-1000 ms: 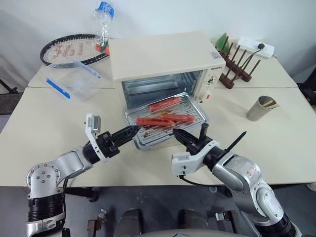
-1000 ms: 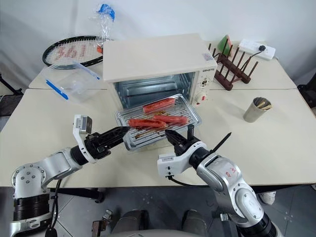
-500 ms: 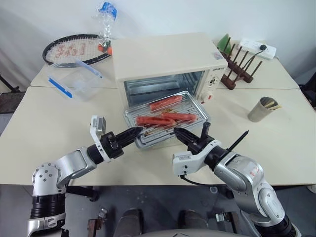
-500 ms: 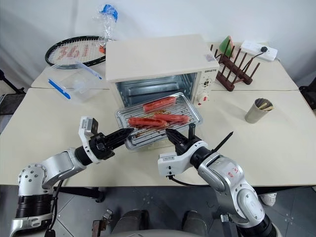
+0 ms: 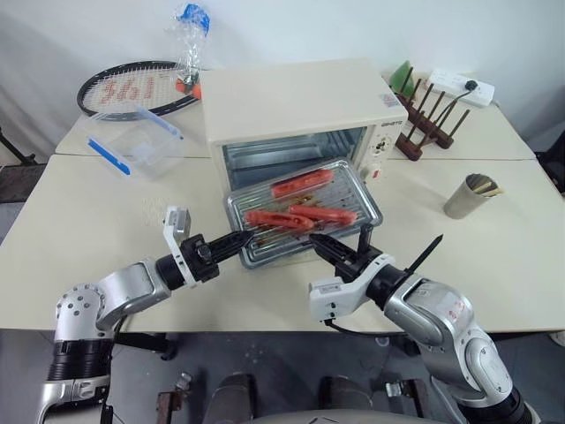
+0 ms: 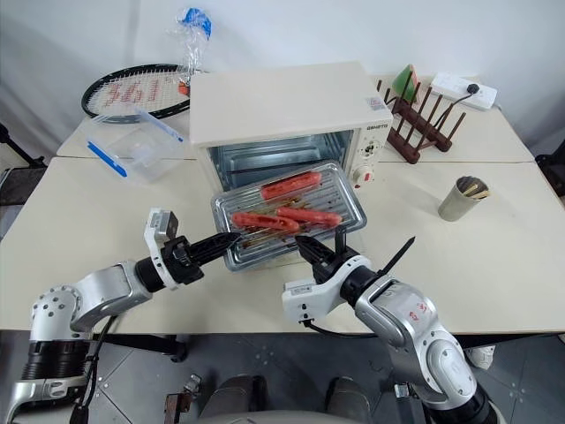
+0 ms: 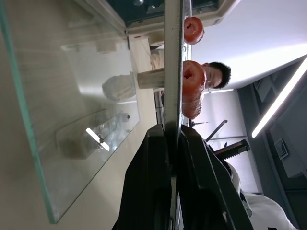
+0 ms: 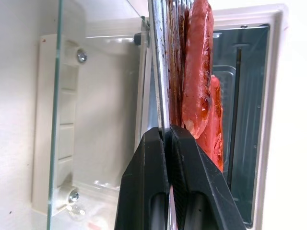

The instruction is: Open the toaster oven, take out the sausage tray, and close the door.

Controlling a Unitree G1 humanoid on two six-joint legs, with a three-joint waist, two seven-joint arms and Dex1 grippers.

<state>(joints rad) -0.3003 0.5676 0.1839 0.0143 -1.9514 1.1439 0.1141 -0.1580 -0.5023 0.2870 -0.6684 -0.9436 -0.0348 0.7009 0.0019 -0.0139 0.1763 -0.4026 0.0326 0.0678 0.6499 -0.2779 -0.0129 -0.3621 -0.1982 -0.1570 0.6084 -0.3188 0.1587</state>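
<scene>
The sausage tray is being held in front of the open mouth of the toaster oven, raised above the door, which is lying folded down onto the counter. Three sausages are being carried on the tray's wire rack. The tray's near left corner is being pinched by the left gripper, whose fingers are being pressed shut on the metal rim. The near edge, further right, is being clamped by the right gripper, its fingers being closed on the rim just beside the nearest sausage. A clear plastic box with blue trim is being left on the counter well apart to the left.
</scene>
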